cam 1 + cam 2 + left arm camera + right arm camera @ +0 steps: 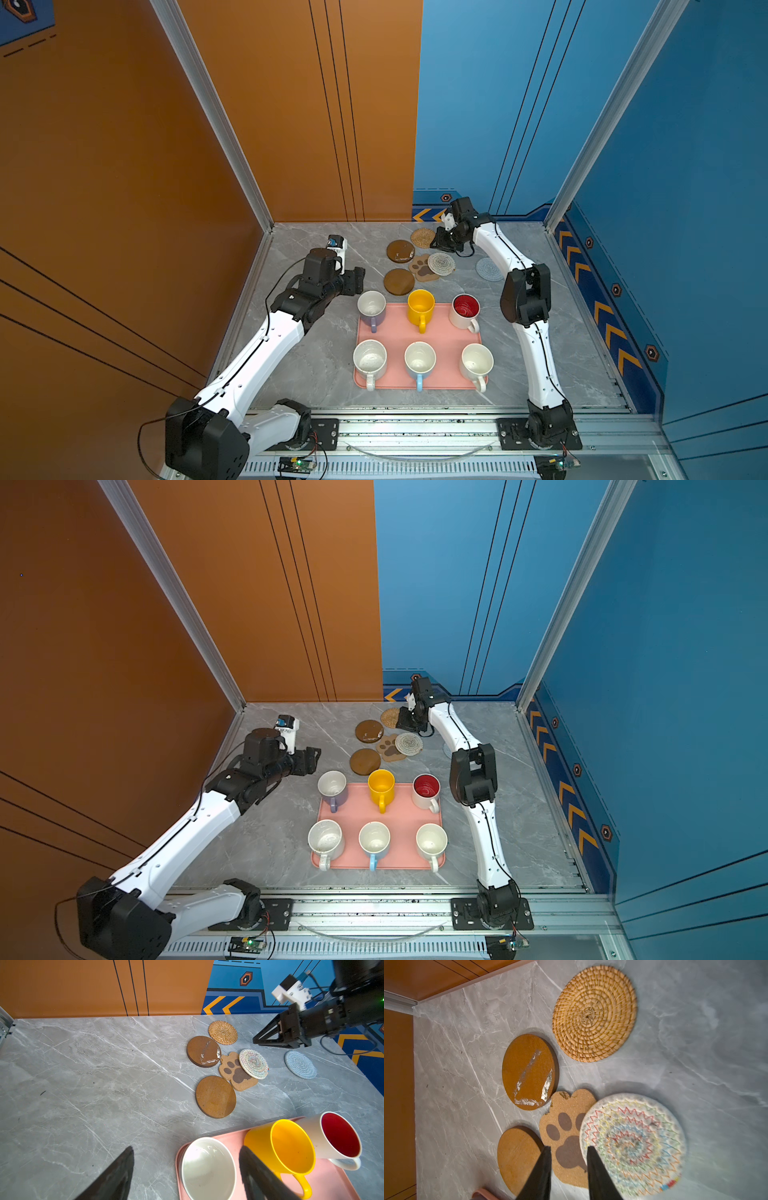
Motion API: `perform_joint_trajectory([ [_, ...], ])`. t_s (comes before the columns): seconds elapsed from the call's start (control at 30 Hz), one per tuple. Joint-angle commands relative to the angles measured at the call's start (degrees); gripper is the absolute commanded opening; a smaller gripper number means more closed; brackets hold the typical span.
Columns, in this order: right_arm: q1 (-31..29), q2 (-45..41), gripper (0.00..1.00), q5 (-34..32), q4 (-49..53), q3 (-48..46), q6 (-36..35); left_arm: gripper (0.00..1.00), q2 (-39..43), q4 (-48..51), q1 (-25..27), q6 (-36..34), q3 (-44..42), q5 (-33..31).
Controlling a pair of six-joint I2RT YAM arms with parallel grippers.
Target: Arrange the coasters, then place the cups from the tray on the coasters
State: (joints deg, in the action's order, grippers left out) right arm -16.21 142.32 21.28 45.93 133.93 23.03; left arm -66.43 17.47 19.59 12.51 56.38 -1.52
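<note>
Six cups stand on the pink tray (440, 332): lilac (371, 307), yellow (420, 307), red-inside (465, 309), speckled (369, 359), light blue (419, 359) and plain white (476, 361). Behind the tray lie the coasters: rattan (422, 237), two brown discs (400, 251) (399, 282), the paw (423, 268) with the white woven one (441, 264) overlapping it, and pale blue (489, 269) apart to the right. My right gripper (569, 1148) hovers above the paw coaster, jaws a little open and empty. My left gripper (186, 1151) is wide open, left of the lilac cup.
Grey marble table (316, 374) with bare room to the left of the coasters and tray. Orange wall at the back left, blue wall at the back right. The right arm's elbow (524, 295) stands just right of the red-inside cup.
</note>
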Motion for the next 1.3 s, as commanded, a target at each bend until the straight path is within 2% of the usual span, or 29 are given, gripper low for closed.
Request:
perform_joint_trajectory([
  [0.0, -0.4, 3.8, 0.31, 0.6, 1.3, 4.0, 2.2, 0.80, 1.6, 0.7, 0.6, 0.0, -0.8, -1.6],
  [0.17, -1.5, 7.2, 0.33, 2.5, -1.0, 6.7, 4.7, 0.81, 1.6, 0.7, 0.7, 0.0, -1.4, -1.8],
  [0.57, -2.7, 9.0, 0.34, 4.4, -6.2, 6.7, 8.3, 0.81, 1.9, 0.7, 0.7, -0.4, -1.2, -1.8],
  [0.93, -2.6, 10.0, 0.33, 5.4, -6.0, 6.0, 8.5, 0.81, 2.1, 0.7, 0.8, -0.6, -1.6, -1.7],
  [1.27, -1.5, 6.5, 0.33, 4.0, -5.5, 1.2, 7.0, 0.81, 3.3, 0.7, 0.8, -0.8, -2.6, -2.4],
])
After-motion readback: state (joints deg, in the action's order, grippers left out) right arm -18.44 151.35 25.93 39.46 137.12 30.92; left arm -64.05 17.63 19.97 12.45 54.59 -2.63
